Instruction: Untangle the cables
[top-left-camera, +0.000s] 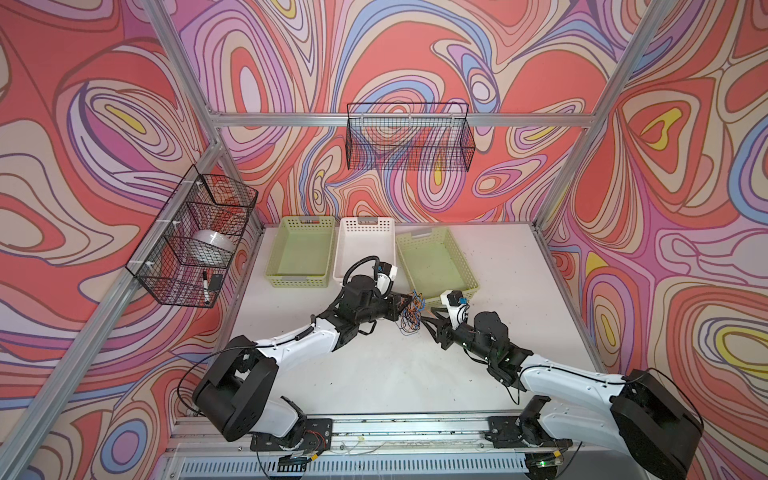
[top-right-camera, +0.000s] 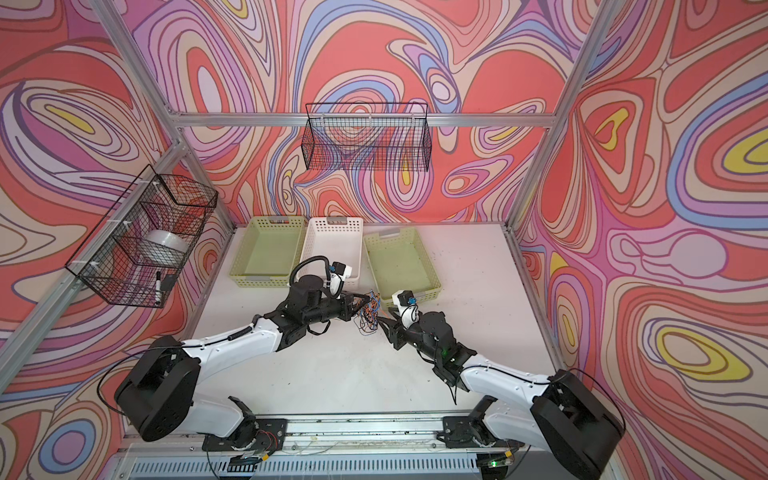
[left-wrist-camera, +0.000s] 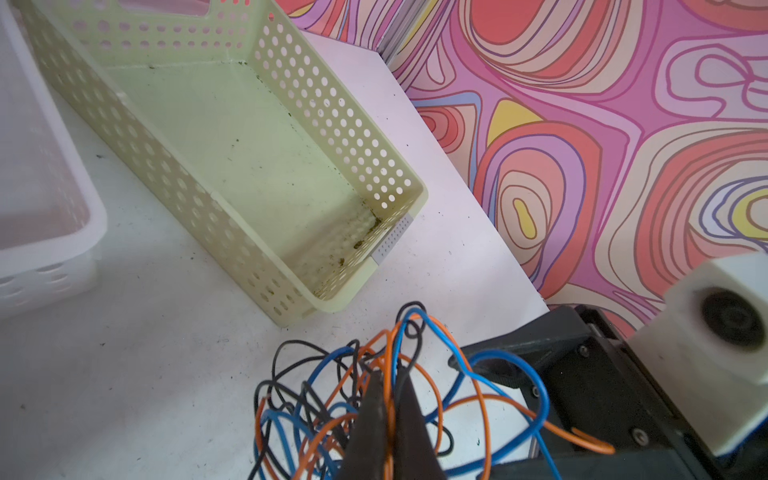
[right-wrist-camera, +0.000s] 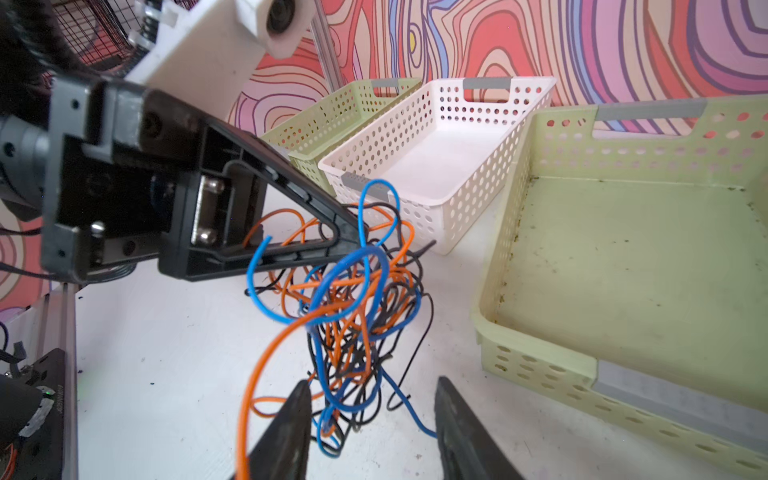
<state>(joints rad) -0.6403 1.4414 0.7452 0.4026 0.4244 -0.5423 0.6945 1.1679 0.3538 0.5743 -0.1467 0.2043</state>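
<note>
Left gripper (left-wrist-camera: 390, 376) is clenching the cables (left-wrist-camera: 419, 318). The left wrist view is showing an orange strand pinched between its closed fingers, a detail too small to read in both top views. The right wrist view is adding the side profile: the orange, blue and black strands are hanging in a knot from the left gripper's tip, upper loops raised, lower strands hanging above the tabletop (right-wrist-camera: 166, 332). Right gripper (right-wrist-camera: 374, 382) is standing released, fingers apart, with the knot's lowest strands lying in the gap; cannot tell whether either finger is touching them. In both top views the cables (top-left-camera: 411, 313) are sitting between the two grippers, just beside the near corner of the right green basket (top-left-camera: 463, 259). That basket is lying skewed, and its floor is showing dark specks, thickest in one corner. The white basket (top-left-camera: 365, 226) and left green basket (top-left-camera: 299, 282) are standing side by side at the back edge. A wire basket (top-left-camera: 141, 266) on the left wall is holding a white round object (top-left-camera: 212, 243) and a marker (top-left-camera: 205, 286). Open tabletop is spreading from the cables toward the front rail (top-left-camera: 395, 424); the table's right edge is running well away from the right green basket.
</note>
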